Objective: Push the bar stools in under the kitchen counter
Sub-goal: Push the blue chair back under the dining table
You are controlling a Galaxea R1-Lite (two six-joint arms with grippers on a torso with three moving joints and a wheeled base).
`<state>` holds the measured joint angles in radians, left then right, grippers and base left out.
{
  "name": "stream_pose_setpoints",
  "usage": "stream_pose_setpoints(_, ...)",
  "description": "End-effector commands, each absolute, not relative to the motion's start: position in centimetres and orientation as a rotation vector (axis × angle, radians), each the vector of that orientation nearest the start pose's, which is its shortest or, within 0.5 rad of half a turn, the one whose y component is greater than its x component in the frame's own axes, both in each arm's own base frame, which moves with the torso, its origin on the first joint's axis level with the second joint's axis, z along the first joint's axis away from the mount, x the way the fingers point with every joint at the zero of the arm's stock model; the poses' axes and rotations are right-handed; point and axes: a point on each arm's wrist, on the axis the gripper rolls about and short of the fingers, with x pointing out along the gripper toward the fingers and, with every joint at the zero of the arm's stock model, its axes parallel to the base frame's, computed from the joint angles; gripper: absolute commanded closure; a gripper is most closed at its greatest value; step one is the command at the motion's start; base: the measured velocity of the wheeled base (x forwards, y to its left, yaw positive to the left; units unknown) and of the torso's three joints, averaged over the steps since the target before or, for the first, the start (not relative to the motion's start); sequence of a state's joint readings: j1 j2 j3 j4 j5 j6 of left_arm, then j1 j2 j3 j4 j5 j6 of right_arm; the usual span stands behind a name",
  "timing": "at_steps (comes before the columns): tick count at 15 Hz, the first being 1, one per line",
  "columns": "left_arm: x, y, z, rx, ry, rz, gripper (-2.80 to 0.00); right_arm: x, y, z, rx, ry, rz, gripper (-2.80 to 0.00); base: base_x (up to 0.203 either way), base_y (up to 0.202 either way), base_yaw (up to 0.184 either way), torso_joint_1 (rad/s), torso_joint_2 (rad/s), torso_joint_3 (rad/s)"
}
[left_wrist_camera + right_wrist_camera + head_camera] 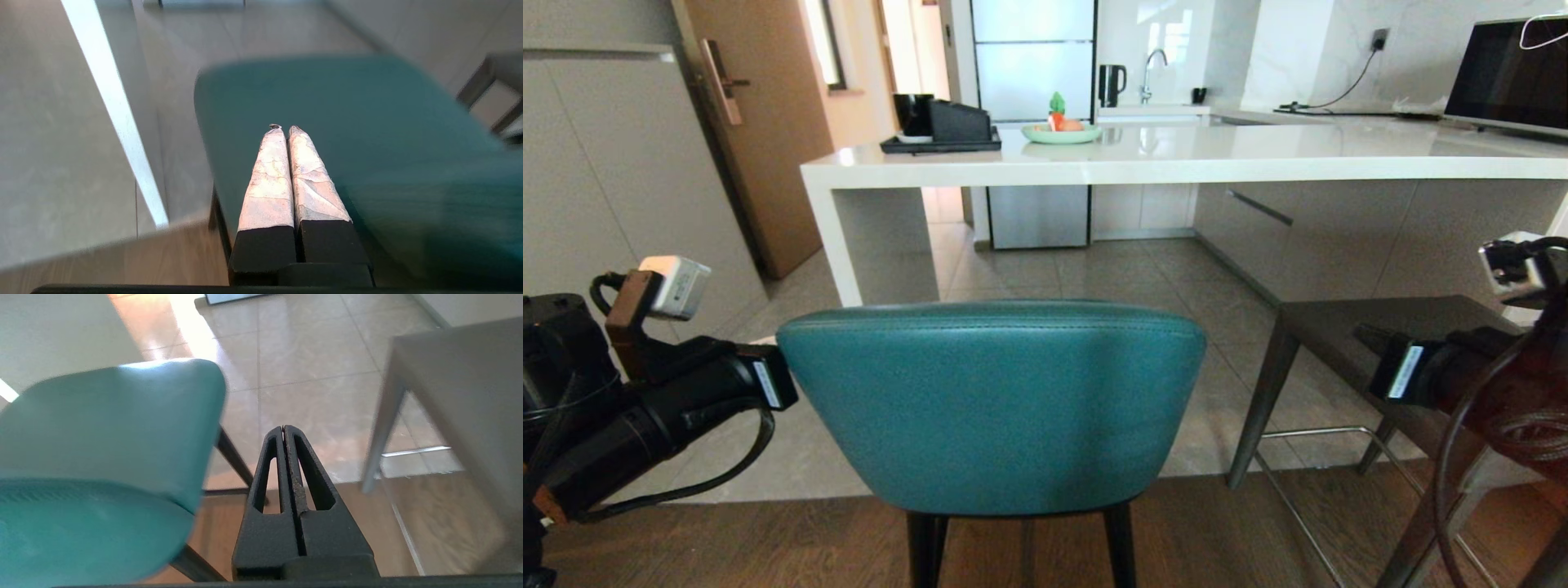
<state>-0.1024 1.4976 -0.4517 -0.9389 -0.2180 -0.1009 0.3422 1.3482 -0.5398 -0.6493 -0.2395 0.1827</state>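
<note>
The teal bar stool (992, 404) stands right in front of me, its curved back toward me, short of the white kitchen counter (1176, 159). The grey bar stool (1388, 327) stands to its right, also out from the counter. My left arm (686, 400) reaches the left edge of the teal back. The left gripper (284, 127) is shut and empty, its taped fingers lying close along the teal stool (367, 122); I cannot tell whether they touch. My right gripper (283, 428) is shut and empty, over the floor between the teal stool (102, 437) and the grey stool (461, 396).
On the counter sit a black tray (941, 139), a green plate of fruit (1061, 131) and a screen (1507, 73) at the far right. A wooden door (760, 122) stands left of the counter's side panel (837, 245). Tiled floor runs under the counter.
</note>
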Motion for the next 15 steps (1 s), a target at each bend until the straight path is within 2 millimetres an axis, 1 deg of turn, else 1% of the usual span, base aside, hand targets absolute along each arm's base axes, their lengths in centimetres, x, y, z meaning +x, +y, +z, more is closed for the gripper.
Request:
stream_pose_setpoints(1,23.8,-1.9,16.6,-0.112,0.154,-0.278,0.0,21.8,8.4,18.7,0.119,0.225,0.115,0.0,0.0,0.0,0.0,0.0,0.0,0.0)
stream_pose_setpoints(4,23.6,0.2,16.2,-0.127,0.171,-0.271,0.0,23.0,10.5,18.2,0.115,0.227,0.145,0.0,0.0,0.0,0.0,0.0,0.0,0.0)
stream_pose_setpoints(5,23.5,0.4,16.0,-0.131,0.179,-0.279,0.0,23.3,11.1,18.3,0.114,0.212,0.131,0.0,0.0,0.0,0.0,0.0,0.0,0.0)
stream_pose_setpoints(8,23.2,0.2,15.9,-0.13,0.184,-0.284,0.0,23.6,11.7,17.8,0.125,0.226,0.13,0.0,0.0,0.0,0.0,0.0,0.0,0.0)
stream_pose_setpoints(10,23.5,-0.1,15.7,-0.131,0.193,-0.298,0.0,23.9,12.6,17.5,0.119,0.237,0.155,0.0,0.0,0.0,0.0,0.0,0.0,0.0)
stream_pose_setpoints(13,23.9,-0.3,15.0,-0.136,0.219,-0.306,0.0,23.7,14.0,17.3,0.112,0.24,0.201,0.0,0.0,0.0,0.0,0.0,0.0,0.0)
stream_pose_setpoints(15,23.9,-0.6,15.0,-0.134,0.221,-0.319,0.0,24.4,14.8,17.0,0.107,0.248,0.209,0.0,0.0,0.0,0.0,0.0,0.0,0.0)
